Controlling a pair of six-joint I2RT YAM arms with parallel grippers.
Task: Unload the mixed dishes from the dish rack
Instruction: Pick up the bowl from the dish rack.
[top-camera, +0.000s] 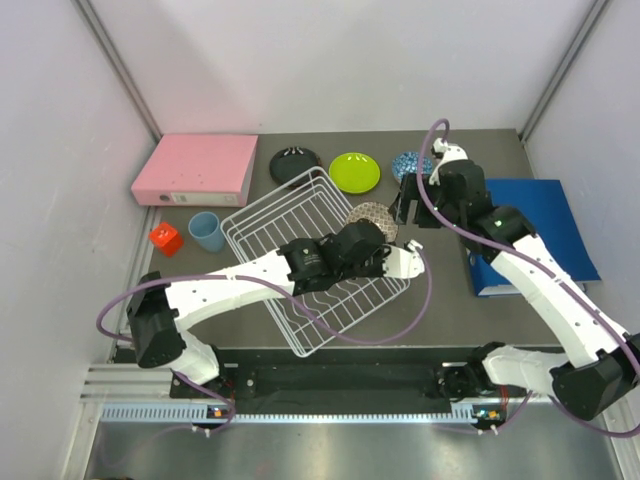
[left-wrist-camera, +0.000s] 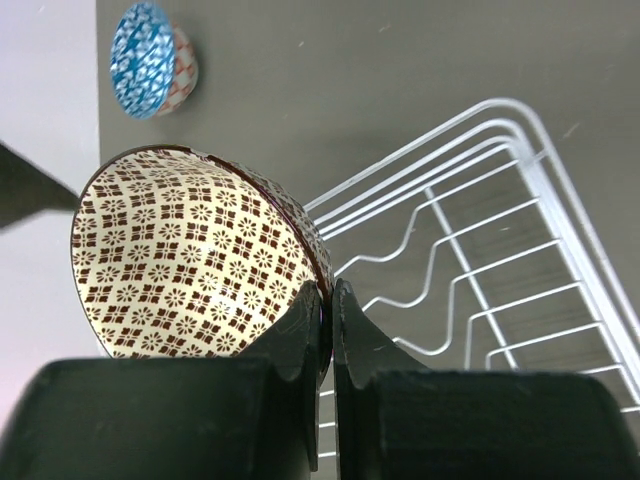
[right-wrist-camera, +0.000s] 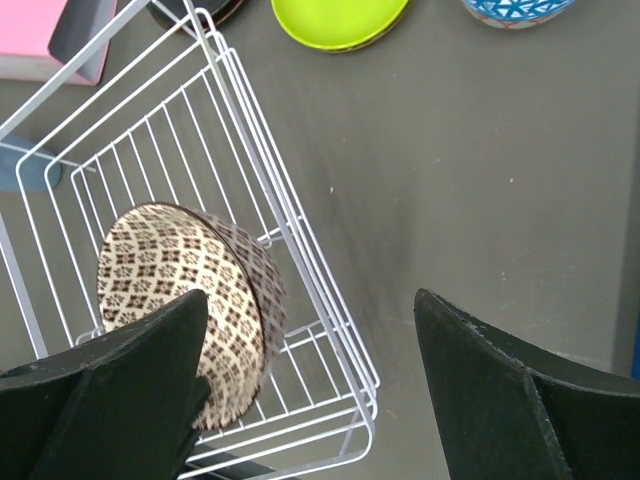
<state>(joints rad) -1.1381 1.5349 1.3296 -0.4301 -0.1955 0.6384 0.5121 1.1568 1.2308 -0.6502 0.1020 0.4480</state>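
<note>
Dishes counted from above: one pale blue cup (top-camera: 207, 232), two plates, two bowls. The cup stands on the desk (top-camera: 440, 300) at 9 o'clock of the single dish rack (top-camera: 290, 215), beside one red cube (top-camera: 166, 238). One dark plate (top-camera: 295, 165) lies at 12 o'clock, one lime green plate (top-camera: 354, 172) next to it, and one blue patterned bowl (top-camera: 412, 163) at 1 o'clock. One pink binder (top-camera: 195, 168) lies at 11 o'clock and one blue binder (top-camera: 535, 235) at 3. The left gripper (top-camera: 377, 235) reaches across the rack and holds the beige patterned bowl (top-camera: 372, 218) at its 2 o'clock edge. The right gripper (top-camera: 408, 210) hangs just beside that bowl.

Left wrist: the left gripper (left-wrist-camera: 328, 325) pinches the beige patterned bowl (left-wrist-camera: 190, 260) by its rim, bowl tipped on edge, rack (left-wrist-camera: 480, 250) wires at 3 o'clock, blue patterned bowl (left-wrist-camera: 150, 60) at 11.

Right wrist: the right gripper (right-wrist-camera: 310, 298) is spread wide and holds nothing. The beige patterned bowl (right-wrist-camera: 170, 270) stands on edge inside the rack (right-wrist-camera: 150, 150) at its 2 o'clock edge. Whether it touches the wires I cannot tell. The lime green plate (right-wrist-camera: 340, 18) and blue patterned bowl (right-wrist-camera: 515, 8) lie at 12 and 1.
</note>
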